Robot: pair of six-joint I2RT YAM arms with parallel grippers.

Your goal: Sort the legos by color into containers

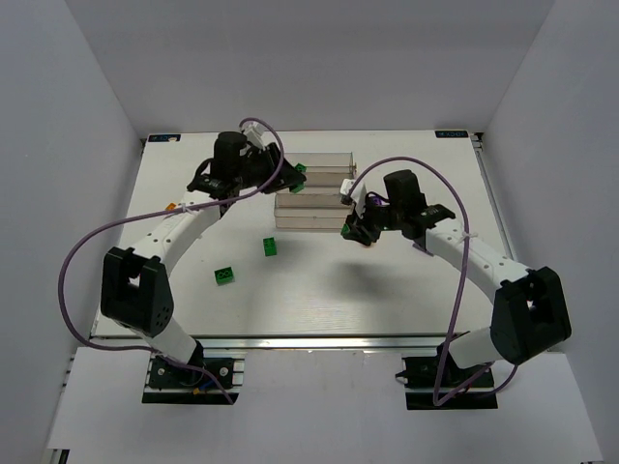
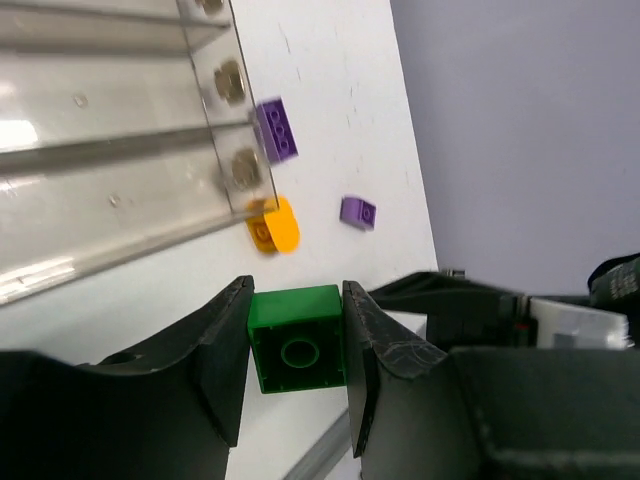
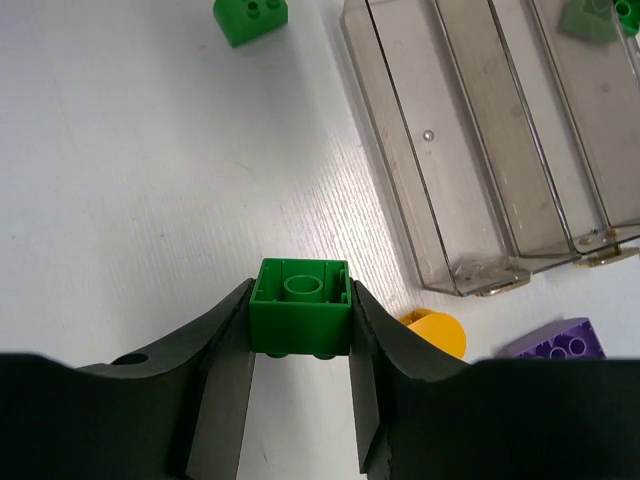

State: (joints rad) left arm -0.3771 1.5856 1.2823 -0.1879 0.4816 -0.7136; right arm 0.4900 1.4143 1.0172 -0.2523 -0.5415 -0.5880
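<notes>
Jaws of left gripper (image 2: 297, 350) pinch green brick (image 2: 296, 335), lower centre; right gripper (image 3: 300, 325) clamps second green brick (image 3: 300, 300) likewise, presumably for dropping into clear bins (image 3: 400, 100), upper right.

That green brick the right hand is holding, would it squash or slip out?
Probably not squash: the green brick shows square edges while clamped in the right hand. Its hollow underside suggests it is light. Smooth plastic might slip if the grip loosens.

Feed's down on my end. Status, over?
Left gripper shut on green lego. Right gripper shut on second green lego. Containers close; orange lego and purple lego loose beside them.
</notes>
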